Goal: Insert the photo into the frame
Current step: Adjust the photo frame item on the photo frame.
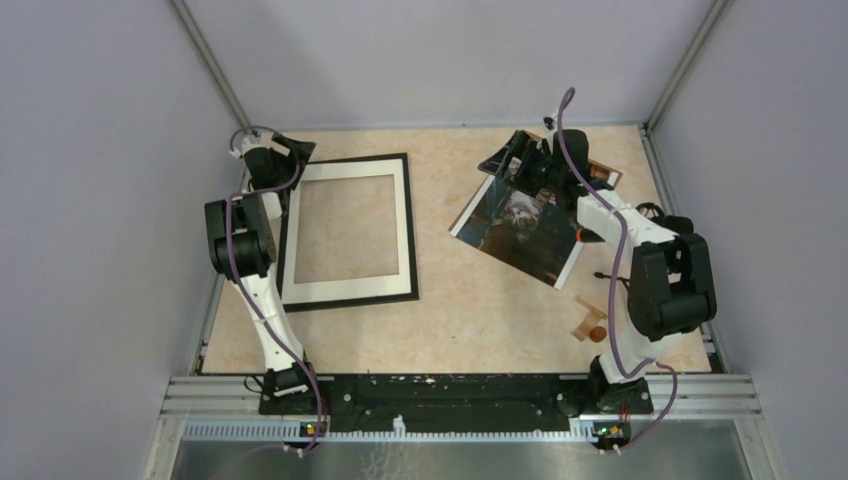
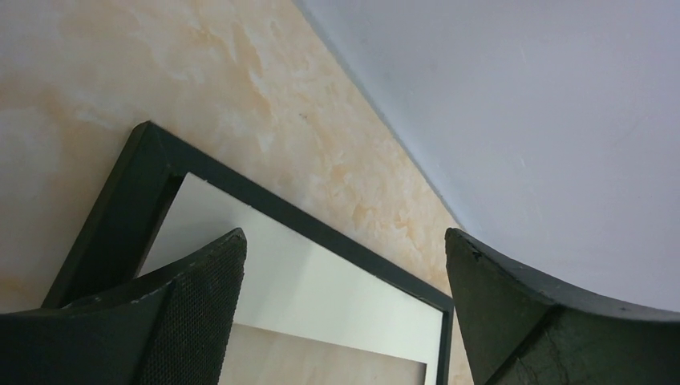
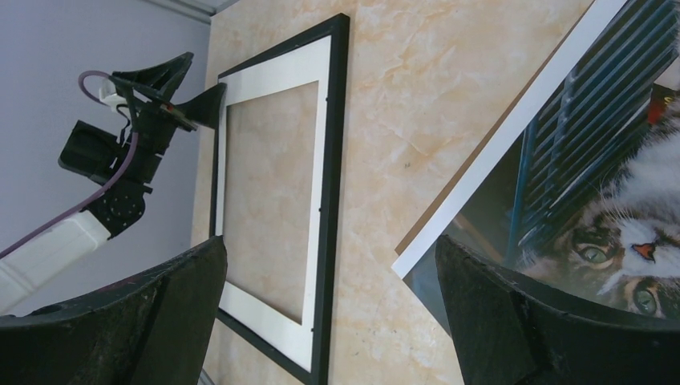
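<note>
Across the pale marbled tabletop, the overhead view gives us both halves at once: the large rectangular frame with a thin black border lies flat on the left half, and the glossy cat photo with a white margin lies askew on the right half, well apart from it. The right wrist view adds what the overhead blurs, namely the cat's green eyes, dark slats behind it and a brown edge showing under the print. The left wrist view shows just one end of the frame, with the grey wall beyond. Inside the border sits a wide white cardboard mat, and bare table shows through its opening. The left gripper is at the frame's far left corner, jaws spread wide and holding nothing; we cannot tell whether it touches. The right gripper hangs over the photo's far corner, equally wide and empty. Small wooden pieces lie near the right arm.
</note>
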You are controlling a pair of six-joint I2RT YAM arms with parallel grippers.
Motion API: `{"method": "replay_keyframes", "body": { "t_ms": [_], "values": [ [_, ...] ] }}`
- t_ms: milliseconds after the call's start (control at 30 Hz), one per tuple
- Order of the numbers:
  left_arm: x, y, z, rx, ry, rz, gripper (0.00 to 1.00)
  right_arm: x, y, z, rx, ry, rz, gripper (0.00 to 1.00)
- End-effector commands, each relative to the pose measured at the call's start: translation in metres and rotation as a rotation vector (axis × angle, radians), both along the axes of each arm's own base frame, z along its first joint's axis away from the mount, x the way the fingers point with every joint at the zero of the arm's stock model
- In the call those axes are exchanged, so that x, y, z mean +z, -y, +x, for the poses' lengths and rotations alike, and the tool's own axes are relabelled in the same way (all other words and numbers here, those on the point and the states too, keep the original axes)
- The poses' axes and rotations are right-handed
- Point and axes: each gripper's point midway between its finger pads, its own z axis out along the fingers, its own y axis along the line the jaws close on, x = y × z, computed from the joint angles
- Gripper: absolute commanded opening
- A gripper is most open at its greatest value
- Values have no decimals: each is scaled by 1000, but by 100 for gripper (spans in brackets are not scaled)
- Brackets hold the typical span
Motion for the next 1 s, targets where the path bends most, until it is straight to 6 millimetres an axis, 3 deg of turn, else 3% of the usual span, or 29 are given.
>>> {"method": "replay_keyframes", "body": {
  "t_ms": [0, 133, 267, 433, 500, 800, 967],
  "values": [
    [47, -3, 15, 0, 106, 22, 97, 19, 2, 12, -2, 69, 19, 99],
    [26, -12, 17, 58, 52, -1, 97, 19, 2, 12, -3, 70, 19, 99],
    [-14, -11, 17, 70, -40, -85, 97, 17, 2, 13, -1, 65, 19, 99],
    [-56, -14, 2, 123, -175, -117, 99, 15, 1, 13, 0, 62, 18, 99],
    [-62, -17, -5, 139, -225, -94, 99, 16, 1, 13, 0, 62, 19, 99],
    [-53, -29, -20, 182, -289, -8, 99, 16, 0, 13, 5, 61, 24, 99],
    [-16, -12, -1, 31, -140, 16, 99, 15, 0, 14, 7, 60, 25, 99]
  ]
}}
